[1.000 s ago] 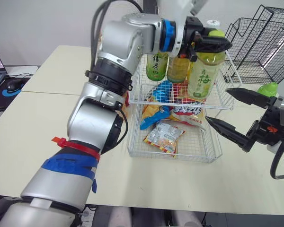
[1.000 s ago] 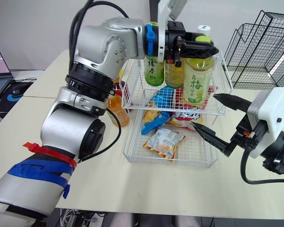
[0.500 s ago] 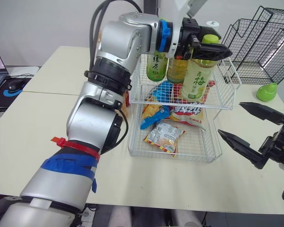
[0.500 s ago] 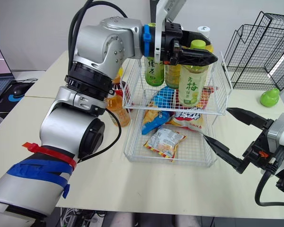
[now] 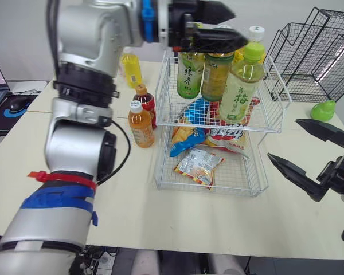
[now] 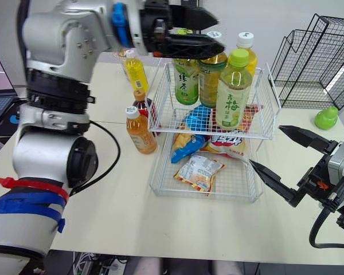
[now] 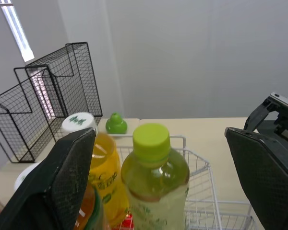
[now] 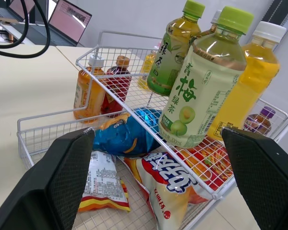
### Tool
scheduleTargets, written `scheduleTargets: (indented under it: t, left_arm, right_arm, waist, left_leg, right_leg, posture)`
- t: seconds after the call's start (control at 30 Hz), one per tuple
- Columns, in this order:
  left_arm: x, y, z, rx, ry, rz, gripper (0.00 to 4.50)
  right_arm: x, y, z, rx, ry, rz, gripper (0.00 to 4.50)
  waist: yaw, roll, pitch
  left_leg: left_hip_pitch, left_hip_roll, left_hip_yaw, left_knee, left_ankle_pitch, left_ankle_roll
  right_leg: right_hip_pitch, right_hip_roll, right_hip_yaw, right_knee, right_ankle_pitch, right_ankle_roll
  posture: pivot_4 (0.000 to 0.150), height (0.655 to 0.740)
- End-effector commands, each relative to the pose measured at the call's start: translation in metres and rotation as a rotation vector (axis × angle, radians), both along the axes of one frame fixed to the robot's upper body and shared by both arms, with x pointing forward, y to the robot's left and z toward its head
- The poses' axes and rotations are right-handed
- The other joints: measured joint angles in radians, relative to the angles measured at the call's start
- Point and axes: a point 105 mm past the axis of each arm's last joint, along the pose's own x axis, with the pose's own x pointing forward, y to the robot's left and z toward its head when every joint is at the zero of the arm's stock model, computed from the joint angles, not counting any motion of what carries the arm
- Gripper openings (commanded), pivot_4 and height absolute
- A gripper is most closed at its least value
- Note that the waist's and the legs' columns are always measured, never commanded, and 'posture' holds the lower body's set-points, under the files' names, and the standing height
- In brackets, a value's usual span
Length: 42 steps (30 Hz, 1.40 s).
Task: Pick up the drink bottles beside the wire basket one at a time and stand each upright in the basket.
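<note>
Cream counter [image 5: 178,220] is carrying 4 loose bottles just left of the wire basket [image 5: 206,189], orange tea bottle [image 5: 140,122] nearest. Probably full: weighty, rigid, slick, so mid-body is looking like the safest hold. Left gripper [image 5: 238,27] is hovering wide open and empty over the top tier; right gripper [image 5: 284,139] is gaping open, also empty.

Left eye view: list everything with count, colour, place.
wire basket: one, white, two-tiered, mid-table
upright bottles: four, green and yellow drinks, upper tier
snack bags: three, blue, red, pale, lower tier
loose bottles: four, orange, dark red, yellow, pale, left of basket
wire racks: black, count unclear, far right
pear-shaped object: one, green, beside racks
mouse: one, black, far left
left fingers: two, black, open above upper-tier bottles
right fingers: two, black, open, right of basket
</note>
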Motion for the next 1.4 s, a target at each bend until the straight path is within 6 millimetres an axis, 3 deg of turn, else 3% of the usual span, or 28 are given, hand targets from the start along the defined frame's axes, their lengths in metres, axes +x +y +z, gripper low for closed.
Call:
scheduleTargets:
  t: [0.03,0.2,0.4,0.67,0.77,0.87,1.0,1.23,1.4]
  left_arm:
    - [-0.005,0.022,0.011,-0.034,-0.06,0.063,4.48]
    - [0.002,0.067,0.006,-0.072,-0.079,0.231,4.48]
    - [-0.001,0.123,-0.021,-0.044,-0.018,0.393,4.48]
    - [0.001,0.182,-0.082,0.039,0.009,0.631,4.48]
    - [0.001,0.184,-0.105,0.011,0.048,0.676,4.48]
    - [-0.001,0.17,-0.127,-0.027,0.107,0.685,4.48]
    - [0.008,0.151,-0.14,-0.105,0.123,0.778,4.48]
    - [0.026,0.133,-0.15,-0.175,0.092,0.966,4.48]
    - [0.034,0.125,-0.157,-0.181,0.11,1.009,4.48]
  right_arm:
    - [0.0,0.003,0.008,-0.01,-0.039,0.019,4.5]
    - [0.002,0.015,0.01,-0.014,-0.034,0.08,4.5]
    - [0.003,0.042,0.012,0.015,-0.025,0.239,4.5]
    - [0.001,0.072,0.002,-0.013,0.025,0.415,4.5]
    - [-0.001,0.079,-0.004,-0.029,0.041,0.436,4.5]
    - [0.004,0.081,-0.013,-0.072,0.099,0.407,4.5]
    - [0.007,0.081,-0.012,-0.083,0.124,0.396,4.5]
    - [0.007,0.083,-0.009,-0.085,0.108,0.389,4.5]
    - [0.008,0.084,-0.008,-0.08,0.105,0.386,4.5]
  waist:
    - [0.001,0.0,0.0]
    - [0.001,0.0,0.0]
    - [0.0,0.001,0.0]
    - [0.006,0.0,0.0]
    - [0.008,0.0,0.0]
    - [0.01,0.0,0.0]
    - [0.016,0.0,0.0]
    - [0.015,0.0,-0.001]
    - [0.015,0.0,-0.001]
  left_leg:
    - [0.0,0.0,0.0,0.0,0.0,0.0]
    - [0.0,0.0,0.0,0.001,0.0,0.0]
    - [0.002,0.001,-0.001,0.001,0.0,0.0]
    - [0.005,0.002,-0.002,0.001,0.0,0.0]
    - [0.005,0.003,-0.003,0.002,0.0,0.0]
    - [0.005,0.003,-0.004,0.002,0.0,0.0]
    - [0.007,0.002,-0.006,0.002,0.0,0.0]
    - [0.009,0.0,-0.005,0.001,0.0,0.0]
    - [0.01,0.0,-0.004,0.001,0.0,0.0]
  right_leg:
    - [0.0,0.0,0.0,0.0,0.0,0.0]
    - [0.001,0.0,0.0,0.0,0.0,0.0]
    - [0.001,0.0,-0.001,0.002,0.0,-0.001]
    - [0.006,-0.002,-0.002,0.001,0.0,-0.001]
    - [0.006,-0.003,-0.002,0.001,0.0,-0.001]
    - [0.007,-0.004,-0.003,0.001,0.0,-0.001]
    - [0.011,-0.006,-0.005,0.0,0.0,-0.001]
    - [0.012,-0.004,-0.004,0.0,0.0,-0.001]
    - [0.012,-0.003,-0.003,0.0,0.0,-0.001]
  posture:
    - [0.15,0.7134]
    - [0.15,0.7134]
    - [0.15,0.7134]
    - [0.15,0.7134]
    - [0.15,0.7134]
    - [0.15,0.7134]
    - [0.15,0.7134]
    - [0.15,0.7134]
    - [0.15,0.7134]
